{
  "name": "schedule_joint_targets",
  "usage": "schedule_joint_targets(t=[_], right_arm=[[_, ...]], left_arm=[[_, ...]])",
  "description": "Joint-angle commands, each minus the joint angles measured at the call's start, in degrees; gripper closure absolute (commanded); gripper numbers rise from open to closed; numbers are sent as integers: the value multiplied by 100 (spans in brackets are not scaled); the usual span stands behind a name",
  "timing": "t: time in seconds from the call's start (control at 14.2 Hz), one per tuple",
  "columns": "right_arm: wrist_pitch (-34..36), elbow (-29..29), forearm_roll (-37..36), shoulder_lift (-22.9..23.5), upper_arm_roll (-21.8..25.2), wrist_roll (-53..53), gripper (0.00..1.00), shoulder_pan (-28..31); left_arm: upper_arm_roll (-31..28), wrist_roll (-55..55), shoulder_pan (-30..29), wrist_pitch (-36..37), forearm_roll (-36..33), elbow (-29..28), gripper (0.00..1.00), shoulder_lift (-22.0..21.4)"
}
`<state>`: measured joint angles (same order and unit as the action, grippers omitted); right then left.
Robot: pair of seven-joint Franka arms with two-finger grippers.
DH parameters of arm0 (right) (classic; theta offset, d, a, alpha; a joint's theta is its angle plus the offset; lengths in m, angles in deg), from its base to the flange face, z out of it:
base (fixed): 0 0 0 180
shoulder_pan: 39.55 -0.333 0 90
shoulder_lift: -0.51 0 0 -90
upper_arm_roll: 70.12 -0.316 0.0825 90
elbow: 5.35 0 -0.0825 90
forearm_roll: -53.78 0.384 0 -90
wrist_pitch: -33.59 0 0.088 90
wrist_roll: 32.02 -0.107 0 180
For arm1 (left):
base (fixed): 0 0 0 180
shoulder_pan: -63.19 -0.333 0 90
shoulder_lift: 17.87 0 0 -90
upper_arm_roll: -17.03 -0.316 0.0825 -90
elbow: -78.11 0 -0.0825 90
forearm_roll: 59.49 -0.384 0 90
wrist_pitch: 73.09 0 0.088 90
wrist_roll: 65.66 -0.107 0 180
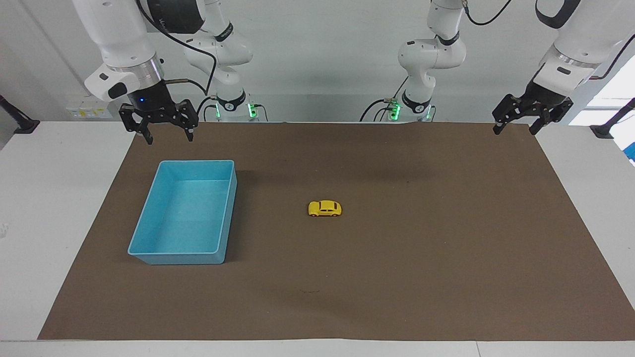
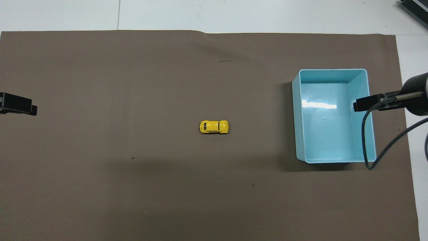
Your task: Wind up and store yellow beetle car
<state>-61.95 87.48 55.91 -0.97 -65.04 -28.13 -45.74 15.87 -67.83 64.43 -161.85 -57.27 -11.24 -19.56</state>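
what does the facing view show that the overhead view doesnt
Only the facing view shows much of both arms, their bases, and each claw complete: the right claw open, raised by the robots' end of the blue bin, and the left claw open over the mat's corner.

Only the overhead view shows the car's roof from above and glare on the bin floor.

Both show the yellow beetle car alone mid-mat, the empty bin toward the right arm's end, and the brown mat.

One camera sits high across the counter [image 1: 30, 208], facing the robots; the other looks steeply down from above their end. Both share the brown mat [image 1: 397, 277], half a turn apart.
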Motion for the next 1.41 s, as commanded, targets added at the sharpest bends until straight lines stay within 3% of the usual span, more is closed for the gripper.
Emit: schedule_joint_targets(t=[0.0,1.34], right_arm=[[10,-19,130,-28,2,-143,0,57],[-25,-1,130,-37,72,-134,0,83]], left_arm=[[-7,-99,8,69,-20,-39,0,-86],[11,6,61,-80,6,-48,0,-51]])
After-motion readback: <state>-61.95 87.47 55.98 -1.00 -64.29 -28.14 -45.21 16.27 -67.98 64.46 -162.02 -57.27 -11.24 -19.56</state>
